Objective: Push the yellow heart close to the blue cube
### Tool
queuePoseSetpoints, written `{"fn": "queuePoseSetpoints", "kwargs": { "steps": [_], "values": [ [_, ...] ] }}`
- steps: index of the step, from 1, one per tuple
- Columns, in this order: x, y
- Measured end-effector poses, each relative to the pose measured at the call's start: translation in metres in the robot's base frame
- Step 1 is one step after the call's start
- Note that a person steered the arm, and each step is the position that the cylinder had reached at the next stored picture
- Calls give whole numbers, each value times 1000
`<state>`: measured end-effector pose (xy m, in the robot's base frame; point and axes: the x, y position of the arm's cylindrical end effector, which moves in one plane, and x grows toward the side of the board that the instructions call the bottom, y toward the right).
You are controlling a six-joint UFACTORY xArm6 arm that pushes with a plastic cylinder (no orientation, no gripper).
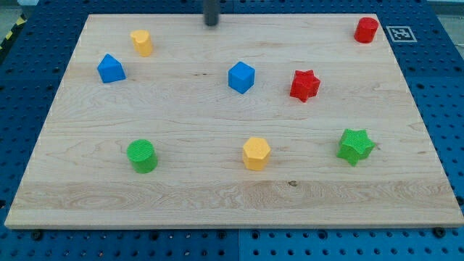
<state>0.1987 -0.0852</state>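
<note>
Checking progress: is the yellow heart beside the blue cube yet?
No. The yellow heart sits far left of the blue cube; my tip touches neither.

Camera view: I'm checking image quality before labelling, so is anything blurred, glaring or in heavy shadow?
Camera view: lighting is even, with no glare on the wooden board; blocks such as the blue cube cast only faint, short shadows; my tip at the view's top looks slightly soft, while the blocks are sharp.
</note>
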Motion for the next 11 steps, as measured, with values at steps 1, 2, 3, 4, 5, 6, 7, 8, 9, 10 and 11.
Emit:
{"fn": "queuePoseSetpoints", "kwargs": {
  "steps": [1, 2, 3, 4, 5, 6, 7, 8, 9, 10, 11],
  "values": [
    [-7, -83],
    [-3, -130],
    [21, -132],
    [37, -131],
    [69, -114],
    [88, -107],
    [93, -87],
    [118, -67],
    [136, -37],
    [143, 1],
    [157, 11]
  ]
}}
